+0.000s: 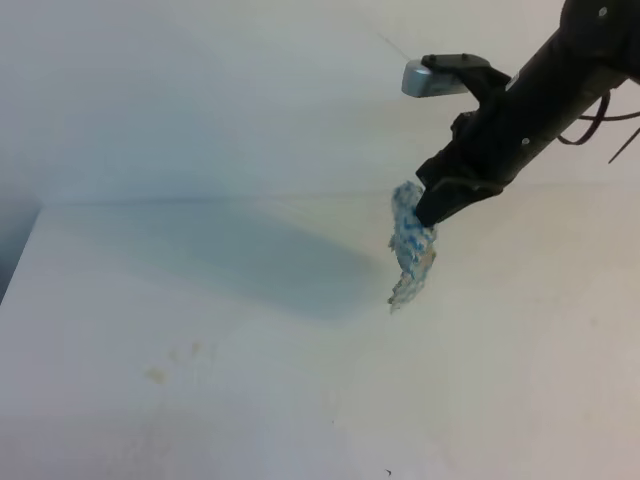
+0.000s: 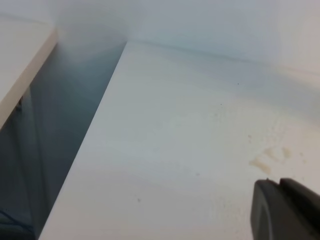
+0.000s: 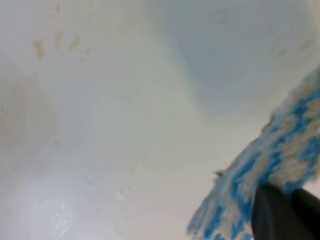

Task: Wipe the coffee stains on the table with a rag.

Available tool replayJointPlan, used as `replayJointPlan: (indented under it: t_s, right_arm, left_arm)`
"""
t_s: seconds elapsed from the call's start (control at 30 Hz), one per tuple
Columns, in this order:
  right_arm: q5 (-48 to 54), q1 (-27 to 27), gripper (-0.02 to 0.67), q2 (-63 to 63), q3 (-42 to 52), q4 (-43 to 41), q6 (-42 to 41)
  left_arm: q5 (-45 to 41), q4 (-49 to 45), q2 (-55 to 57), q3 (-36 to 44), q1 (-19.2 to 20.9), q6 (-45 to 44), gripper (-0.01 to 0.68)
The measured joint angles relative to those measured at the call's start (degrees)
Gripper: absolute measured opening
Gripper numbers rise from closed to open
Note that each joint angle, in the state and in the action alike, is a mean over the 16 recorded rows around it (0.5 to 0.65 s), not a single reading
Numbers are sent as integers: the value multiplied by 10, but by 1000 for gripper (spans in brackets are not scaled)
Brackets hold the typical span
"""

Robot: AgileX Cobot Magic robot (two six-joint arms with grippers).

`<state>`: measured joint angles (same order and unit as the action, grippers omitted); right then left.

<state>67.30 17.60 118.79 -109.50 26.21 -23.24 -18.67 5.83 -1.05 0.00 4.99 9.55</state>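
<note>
Right tool (image 1: 432, 212): jaws pressed together, pinching the rag (image 1: 410, 245) by its upper edge. The rag hangs down from the tool in a crumpled, elongated bunch, blue and white zigzag with some yellowish patches; its lower tip points toward the table (image 1: 520, 380). From the high view I cannot tell whether that tip touches the table or hangs just above it. In the right wrist view the rag (image 3: 270, 180) fills the lower right corner, draped just ahead of the dark fingertips (image 3: 272, 215).

Left tool (image 2: 285, 210): only a dark corner of it shows at the bottom right of the left wrist view. How far its jaws stand apart cannot be told, and nothing is seen in it. It is out of the high view.

Coffee stains (image 1: 175, 362): faint tan marks on the table, well apart from the rag, to the rag's left and nearer the front edge of the table. They read as thin, pale, broken smudges rather than a deep puddle. The left wrist view has them (image 2: 270, 157) just beyond the left tool; the right wrist view has them (image 3: 57, 45) far from the rag, at the upper left.

A broad soft shadow lies on the table beside the rag, on its left
</note>
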Motion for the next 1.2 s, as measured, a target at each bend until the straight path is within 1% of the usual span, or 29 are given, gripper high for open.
replayJointPlan:
  t_s: [0.23, 0.63, 0.83, 0.97, 1.2]
  right_arm:
    - [-14, -8, 11, -49, 49, 0, -6]
    - [-143, -20, 11, -168, 260, -58, 13]
    - [-192, -22, 18, -193, 324, -75, 19]
    - [-207, -22, 56, -194, 338, -73, 20]
    - [-210, -22, 172, -191, 340, -58, 21]
  left_arm:
    - [0, 0, 2, 0, 0, 0, -1]
    - [0, 0, 2, 0, 0, 1, -1]
    - [0, 0, 4, 0, 0, 1, -1]
    - [0, 0, 5, 0, 0, 1, -1]
    - [0, 0, 9, 0, 0, 1, -1]
